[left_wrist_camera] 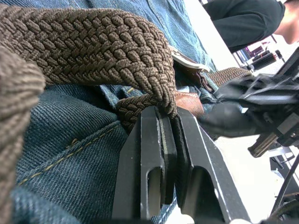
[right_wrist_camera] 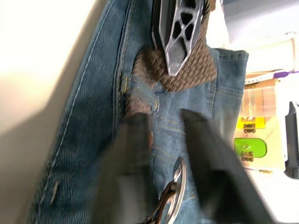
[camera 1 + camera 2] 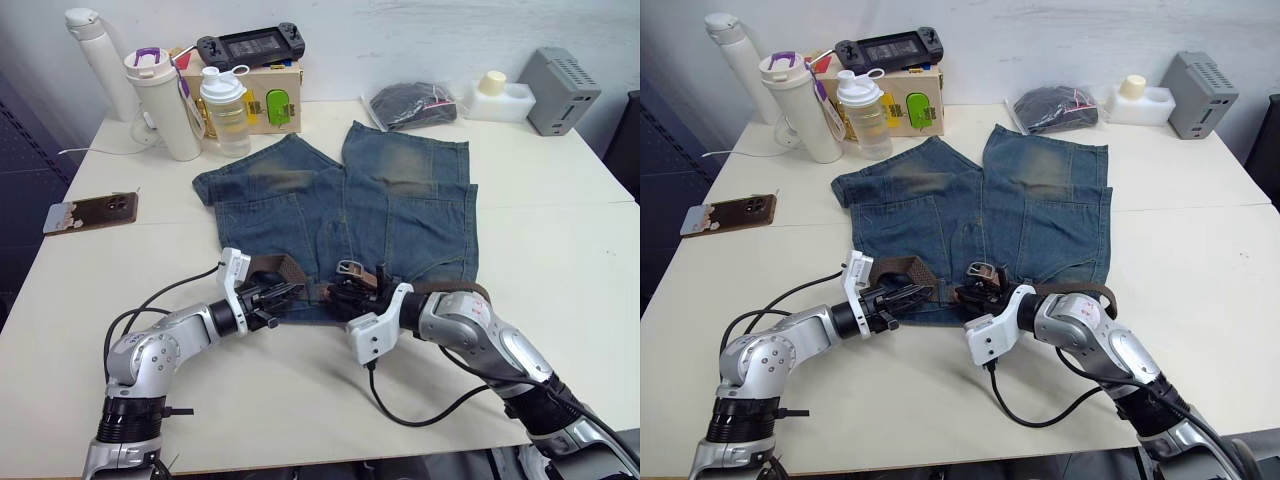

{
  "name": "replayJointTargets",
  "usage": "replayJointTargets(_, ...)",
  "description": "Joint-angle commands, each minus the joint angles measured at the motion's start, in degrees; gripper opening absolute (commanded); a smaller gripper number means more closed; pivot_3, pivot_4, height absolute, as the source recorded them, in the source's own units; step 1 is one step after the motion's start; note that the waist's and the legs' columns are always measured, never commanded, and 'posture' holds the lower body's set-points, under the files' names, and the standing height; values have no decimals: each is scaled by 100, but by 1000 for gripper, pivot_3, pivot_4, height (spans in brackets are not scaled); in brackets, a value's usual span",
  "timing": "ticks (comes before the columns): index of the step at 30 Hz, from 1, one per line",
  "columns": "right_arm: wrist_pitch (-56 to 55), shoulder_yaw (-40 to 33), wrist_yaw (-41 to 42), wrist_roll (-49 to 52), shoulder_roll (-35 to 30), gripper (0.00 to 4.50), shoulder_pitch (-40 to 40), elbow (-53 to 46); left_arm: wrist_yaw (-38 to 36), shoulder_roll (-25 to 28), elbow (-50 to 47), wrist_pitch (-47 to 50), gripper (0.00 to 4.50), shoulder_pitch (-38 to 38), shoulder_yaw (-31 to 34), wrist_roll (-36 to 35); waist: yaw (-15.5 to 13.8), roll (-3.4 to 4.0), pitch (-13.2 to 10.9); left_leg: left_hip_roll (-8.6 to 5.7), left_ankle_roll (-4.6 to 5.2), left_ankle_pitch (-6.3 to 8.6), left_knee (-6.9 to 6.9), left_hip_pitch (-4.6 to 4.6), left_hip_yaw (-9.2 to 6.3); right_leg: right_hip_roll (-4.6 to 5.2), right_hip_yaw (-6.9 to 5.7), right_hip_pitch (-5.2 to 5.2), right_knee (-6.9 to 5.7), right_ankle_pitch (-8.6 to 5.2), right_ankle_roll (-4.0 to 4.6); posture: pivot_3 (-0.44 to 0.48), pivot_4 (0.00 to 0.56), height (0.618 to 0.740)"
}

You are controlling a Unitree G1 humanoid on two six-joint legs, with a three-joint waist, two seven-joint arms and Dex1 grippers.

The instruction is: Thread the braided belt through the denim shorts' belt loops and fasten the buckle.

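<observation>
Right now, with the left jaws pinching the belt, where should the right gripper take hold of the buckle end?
Grip the braided belt by its brown strap just behind the buckle, not the metal frame. The frame lies flat on the denim shorts, leaving little to pinch. Bring the right gripper in from the waistband edge nearest the robot, jaws across the strap.

I seem to work in a lab or office: white table (image 3: 560,230), wall, bottles (image 3: 225,108), grey box (image 3: 562,90).
</observation>
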State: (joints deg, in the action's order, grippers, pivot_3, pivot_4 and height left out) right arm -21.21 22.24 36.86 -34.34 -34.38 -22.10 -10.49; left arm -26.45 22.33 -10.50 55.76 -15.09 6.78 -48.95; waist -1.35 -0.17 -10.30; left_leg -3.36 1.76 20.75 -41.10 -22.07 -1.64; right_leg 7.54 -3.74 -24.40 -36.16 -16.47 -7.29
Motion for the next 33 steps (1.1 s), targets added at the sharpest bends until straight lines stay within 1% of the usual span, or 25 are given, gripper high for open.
replayJointTargets(1,-3,-125,49,133,-94,32,53,-136,-71,-25,-94,33,0,27,-84,32,0,0,0,0,0,0,0,0,0,0,0,0,0,0,0,0,150,682)
replayJointTargets(5,92,-127,85,172,-101,32,117,-160,-74,-19,-89,40,0,28,-72,24,1,0,0,0,0,0,0,0,0,0,0,0,-1,0,0,0,150,682)
replayJointTargets(9,462,-363,155,603,-9,32,273,-375,-90,3,-92,48,0,43,-61,20,-3,0,0,0,0,0,-1,0,-1,1,0,0,-1,0,0,0,150,682)
replayJointTargets(10,477,-407,176,666,-52,671,350,-444,-100,15,-91,52,0,45,-64,24,-3,0,0,0,0,0,-1,0,-1,0,1,0,-1,0,0,0,150,682)
replayJointTargets(12,483,-442,195,699,-111,1251,458,-519,-122,34,-88,55,0,48,-72,33,-1,0,0,0,0,0,-1,0,-1,1,0,0,-1,0,0,0,150,682)
replayJointTargets(13,470,-447,197,692,-151,1827,525,-541,-137,48,-82,41,0,49,-103,68,-1,0,0,0,0,0,-1,0,-1,1,0,0,-1,0,0,0,150,682)
replayJointTargets(15,482,-447,199,680,-186,2606,601,-577,-160,74,-77,4,0,48,-160,140,-3,0,0,1,0,0,0,0,-1,0,1,0,-2,0,0,0,150,682)
replayJointTargets(21,550,-422,109,560,-130,2606,677,-576,-178,124,-66,-67,0,53,-236,319,-4,0,0,0,0,0,-1,0,-1,0,1,0,-3,0,0,0,150,682)
replayJointTargets(33,529,-256,67,347,8,2606,535,-310,-145,101,-133,15,0,61,-180,280,0,0,0,0,0,0,-1,1,-1,0,1,0,-4,0,0,0,150,682)
